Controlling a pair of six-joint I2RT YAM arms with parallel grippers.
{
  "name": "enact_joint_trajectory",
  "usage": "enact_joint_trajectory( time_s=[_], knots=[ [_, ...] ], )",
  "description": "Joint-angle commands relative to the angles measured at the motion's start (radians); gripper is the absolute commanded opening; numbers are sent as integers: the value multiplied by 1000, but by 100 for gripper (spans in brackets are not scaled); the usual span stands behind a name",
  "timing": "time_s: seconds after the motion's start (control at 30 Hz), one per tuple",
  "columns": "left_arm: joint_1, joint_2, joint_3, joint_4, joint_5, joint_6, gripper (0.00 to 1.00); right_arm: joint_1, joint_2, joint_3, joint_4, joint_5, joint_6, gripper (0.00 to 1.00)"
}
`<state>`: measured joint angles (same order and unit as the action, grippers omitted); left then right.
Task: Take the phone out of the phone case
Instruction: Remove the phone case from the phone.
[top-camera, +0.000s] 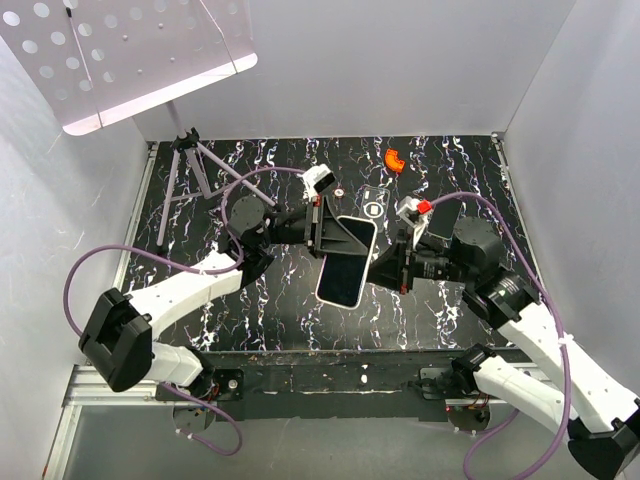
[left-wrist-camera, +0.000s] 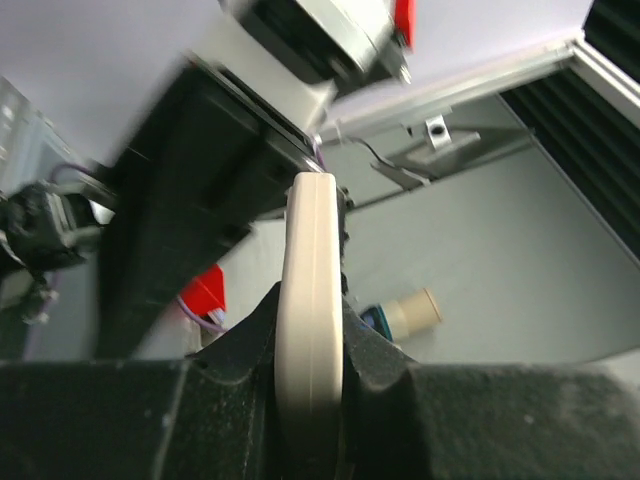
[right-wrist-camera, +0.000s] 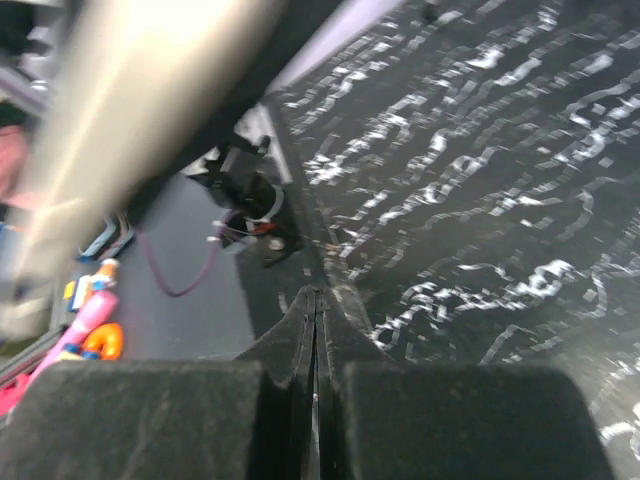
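The phone in its cream-white case (top-camera: 347, 262) is held up over the middle of the black marbled table, dark screen facing the camera. My left gripper (top-camera: 325, 232) is shut on its upper left edge. In the left wrist view the cream case edge (left-wrist-camera: 310, 240) stands clamped between the two fingers of the left gripper (left-wrist-camera: 311, 330). My right gripper (top-camera: 380, 266) sits right at the phone's right edge. In the right wrist view its jaws (right-wrist-camera: 316, 305) are pressed together with nothing thick between them. The case shows there only as a cream blur (right-wrist-camera: 120, 130) at the upper left.
A small black item with a white outline (top-camera: 373, 207) lies on the table behind the phone. An orange piece (top-camera: 394, 160) lies at the back. A small tripod (top-camera: 190, 170) stands at the back left under a perforated white board (top-camera: 110, 50). White walls enclose the table.
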<state>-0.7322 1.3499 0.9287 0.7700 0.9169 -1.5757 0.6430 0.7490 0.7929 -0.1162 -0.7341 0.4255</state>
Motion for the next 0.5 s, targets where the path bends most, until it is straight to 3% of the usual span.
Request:
enact_joint_trajectory(
  time_s=[0.0,0.13,0.2,0.33,0.47],
  knots=[
    [-32,-60,9,81,54,-99,0,7,41,98,-163,205,-156,1],
    [-32,-81,4,32,11,-31,0,7,61,137,-172,200,-81,1],
    [-29,-107,38,-129,-39,101,0,7,59,135,-220,206,-24,3],
    [-13,-184,84,-441,-241,371,0,6,-28,37,-150,115,149,29],
    [49,-204,27,-387,-320,343,0,4,-112,-10,-96,50,232,48]
  ],
)
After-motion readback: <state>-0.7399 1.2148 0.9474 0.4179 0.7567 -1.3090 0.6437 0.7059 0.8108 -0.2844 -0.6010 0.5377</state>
